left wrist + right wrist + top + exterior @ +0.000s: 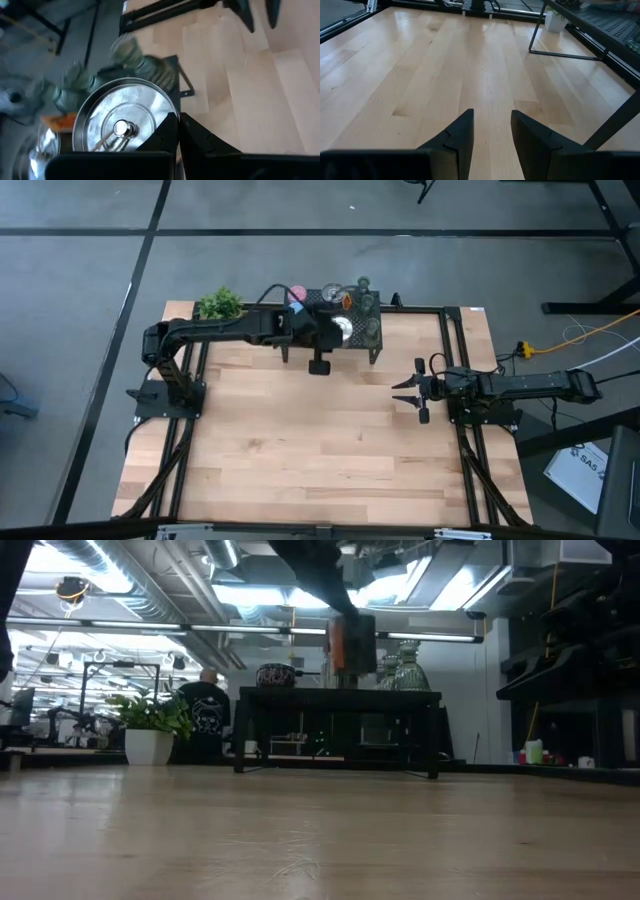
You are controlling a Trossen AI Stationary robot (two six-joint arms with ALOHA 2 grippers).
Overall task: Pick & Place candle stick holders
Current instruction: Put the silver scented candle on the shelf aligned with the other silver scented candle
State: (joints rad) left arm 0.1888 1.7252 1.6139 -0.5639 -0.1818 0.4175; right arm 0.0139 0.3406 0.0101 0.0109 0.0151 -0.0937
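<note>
My left gripper (333, 330) (179, 125) reaches over the black mesh stand (377, 345) at the table's far edge and is shut on a silver-and-orange candle stick holder (125, 117) (350, 643). In the low view this holder hangs above the stand's top (340, 693). More holders stand on the stand: a pink one (296, 293), another silver-and-orange one (347, 300) and clear greenish glass ones (370, 305) (145, 62). My right gripper (410, 392) (492, 130) waits open over bare wood at the table's right side. My left gripper holds the silver-and-orange holder by the rim of its round silver dish (162, 107). The rim passes between the two shut fingers, one finger (167, 132) over the dish's inside and one outside it. The fingers slant down from the table's left. The holder is lifted clear of the stand.
A small green potted plant (218, 305) (150, 725) stands at the far left, beside the stand. Black frame rails (455, 340) run along the table's edges. A person (205, 710) sits in the room behind. Bare wood (300, 440) fills the table's middle and near part.
</note>
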